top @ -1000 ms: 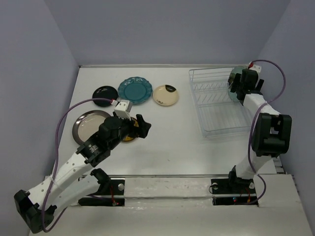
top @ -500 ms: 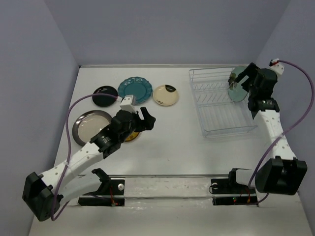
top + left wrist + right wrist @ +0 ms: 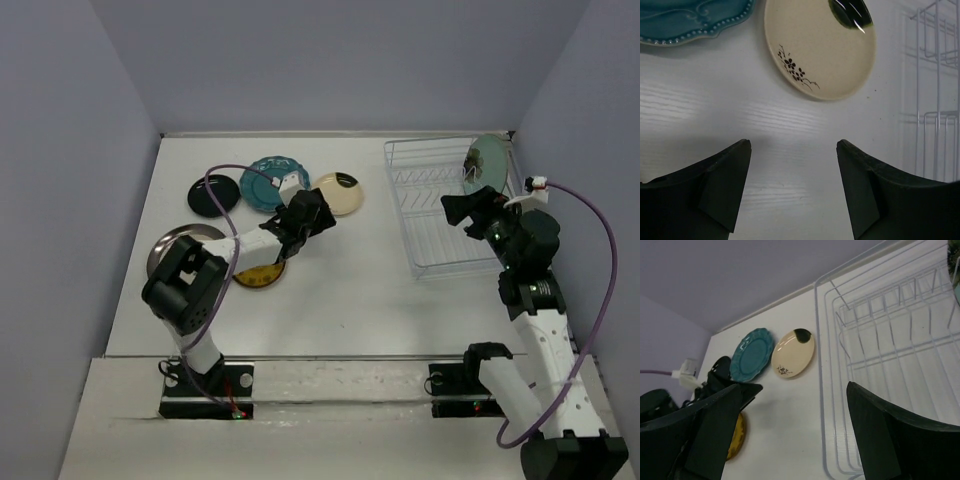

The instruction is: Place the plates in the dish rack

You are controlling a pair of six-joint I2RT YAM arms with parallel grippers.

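Both spread wide and empty, my left claw (image 3: 793, 145) hangs near the cream plate (image 3: 820, 50) on the counter (image 3: 715, 110), my right claw (image 3: 802, 387) above the dish rack (image 3: 440, 141), where the mint plate (image 3: 487, 157) stands upright.

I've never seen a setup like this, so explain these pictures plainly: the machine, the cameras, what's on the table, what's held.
Two robot arms stand at the near edge of a white table. One picture looks down from above; the other two come from the wrists. Lying flat: black plate, teal plate, cream plate, silver plate, yellow plate. A mint plate stands in the wire dish rack. The left gripper hovers near the cream plate, the right gripper over the rack; both open, empty.
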